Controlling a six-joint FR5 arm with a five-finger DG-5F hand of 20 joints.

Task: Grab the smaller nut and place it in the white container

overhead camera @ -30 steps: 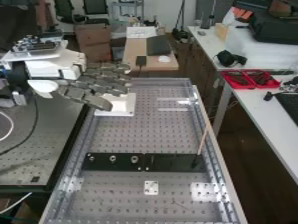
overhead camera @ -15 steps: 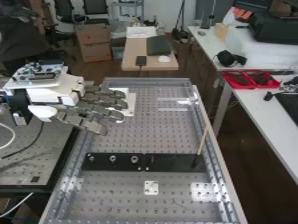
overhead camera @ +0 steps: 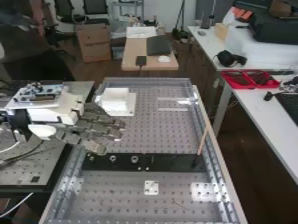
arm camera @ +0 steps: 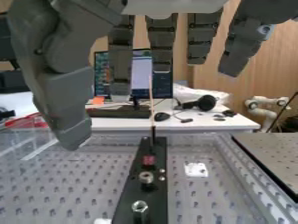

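Observation:
In the high view the hand hangs over the bench's left side with its fingers extended and nothing held. Its fingertips are above the left end of the black bar. On that bar stand the smaller nut, the larger nut and the bearing; the smaller nut is close below the thumb side of the hand. The white container is on the bench farther back, behind the hand. In the wrist view the hand has straight fingers and a thumb apart from them, with round metal parts on the bar beyond.
A thin wooden stick rises from the bar's right end. A small white plate lies nearer than the bar. Metal rails edge the perforated bench. Red trays are on the side table at the right.
The hand has moved from beside the white container toward the bar and slightly left, uncovering the container. Its fingers remain extended. The parts on the bar have stayed put.

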